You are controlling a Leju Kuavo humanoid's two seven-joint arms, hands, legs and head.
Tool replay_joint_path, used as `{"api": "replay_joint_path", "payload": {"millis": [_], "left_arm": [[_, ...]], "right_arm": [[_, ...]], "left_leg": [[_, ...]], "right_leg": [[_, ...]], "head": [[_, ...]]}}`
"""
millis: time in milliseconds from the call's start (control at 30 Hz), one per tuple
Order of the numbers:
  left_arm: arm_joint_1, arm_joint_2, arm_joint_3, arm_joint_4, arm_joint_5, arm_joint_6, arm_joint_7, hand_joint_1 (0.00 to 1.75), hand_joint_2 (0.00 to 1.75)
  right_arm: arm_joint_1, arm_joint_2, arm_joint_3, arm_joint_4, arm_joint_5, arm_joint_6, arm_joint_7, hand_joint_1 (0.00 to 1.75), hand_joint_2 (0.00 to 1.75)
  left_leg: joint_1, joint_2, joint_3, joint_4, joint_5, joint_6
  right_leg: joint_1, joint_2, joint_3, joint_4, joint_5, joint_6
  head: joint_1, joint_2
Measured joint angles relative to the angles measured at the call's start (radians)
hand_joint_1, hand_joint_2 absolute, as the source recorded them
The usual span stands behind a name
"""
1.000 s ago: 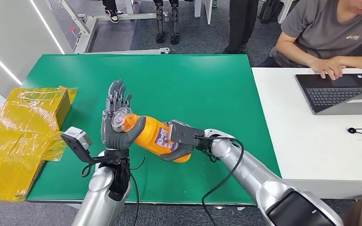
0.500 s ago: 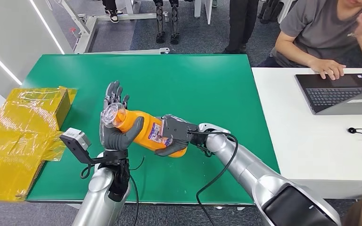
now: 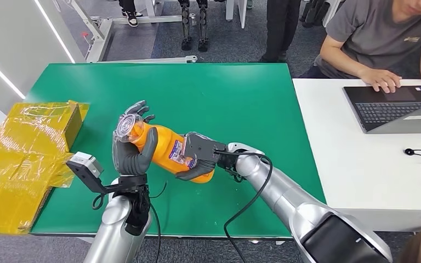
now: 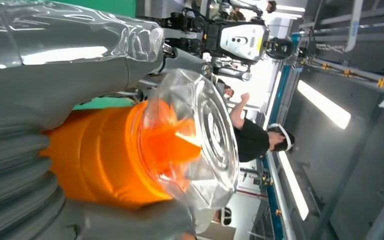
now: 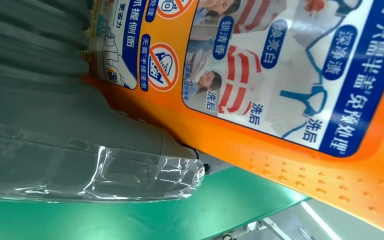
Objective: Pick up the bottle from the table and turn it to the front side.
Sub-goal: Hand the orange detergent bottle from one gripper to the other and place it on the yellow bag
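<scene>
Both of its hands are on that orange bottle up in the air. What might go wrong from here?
The orange plastic bottle lies sideways above the green table, the left hand at its clear cap, the right hand around its labelled body.
1. If either hand loosens mid-turn, the bottle may drop.
2. The smooth cap may slip in the left hand's fingers.
3. It could roll toward the yellow wrapped box.

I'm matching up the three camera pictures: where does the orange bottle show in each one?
Head view: the orange bottle lies tilted above the green table, held between the left hand and right hand.
Left wrist view: its clear-capped end fills the middle.
Right wrist view: its printed label crosses the top.
Shared landmark: the green table.
</scene>
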Motion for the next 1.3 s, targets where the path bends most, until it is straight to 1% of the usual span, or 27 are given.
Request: {"api": "replay_joint_path", "payload": {"millis": [900, 933, 1033, 1067, 1233, 1300], "left_arm": [[0.013, -0.001, 0.0, -0.013, 0.011, -0.021, 0.0, 1.75, 1.75], [0.012, -0.001, 0.0, -0.013, 0.011, -0.023, 0.0, 1.75, 1.75], [0.011, -0.001, 0.0, -0.013, 0.012, -0.03, 0.0, 1.75, 1.75], [0.009, -0.001, 0.0, -0.013, 0.012, -0.032, 0.0, 1.75, 1.75], [-0.006, -0.006, 0.003, -0.013, 0.012, -0.035, 0.0, 1.75, 1.75], [-0.012, -0.007, 0.006, -0.013, 0.013, -0.033, 0.0, 1.75, 1.75]], "right_arm": [[0.0, 0.0, 0.002, 0.0, 0.001, -0.015, 0.0, 1.75, 1.75], [0.0, 0.0, 0.002, 0.0, -0.001, -0.017, 0.0, 1.68, 1.75], [0.0, 0.0, 0.002, 0.0, -0.011, -0.027, 0.002, 0.38, 1.75], [0.001, 0.0, 0.002, 0.0, -0.017, -0.034, 0.003, 0.0, 1.75], [0.01, 0.008, 0.0, -0.009, -0.072, -0.113, 0.015, 0.0, 1.75], [0.028, 0.008, -0.008, -0.027, -0.099, -0.175, 0.011, 0.0, 1.75]], "left_leg": [[0.0, 0.0, 0.0, 0.0, 0.0, 0.0], [0.0, 0.0, 0.0, 0.0, 0.0, 0.0], [0.0, 0.0, 0.0, 0.0, 0.0, 0.0], [0.0, 0.0, 0.0, 0.0, 0.0, 0.0], [0.0, 0.0, 0.0, 0.0, 0.0, 0.0], [0.0, 0.0, 0.0, 0.0, 0.0, 0.0]], "right_leg": [[0.0, 0.0, 0.0, 0.0, 0.0, 0.0], [0.0, 0.0, 0.0, 0.0, 0.0, 0.0], [0.0, 0.0, 0.0, 0.0, 0.0, 0.0], [0.0, 0.0, 0.0, 0.0, 0.0, 0.0], [0.0, 0.0, 0.0, 0.0, 0.0, 0.0], [0.0, 0.0, 0.0, 0.0, 0.0, 0.0]], "head": [[0.0, 0.0], [0.0, 0.0], [0.0, 0.0], [0.0, 0.0], [0.0, 0.0], [0.0, 0.0]]}}
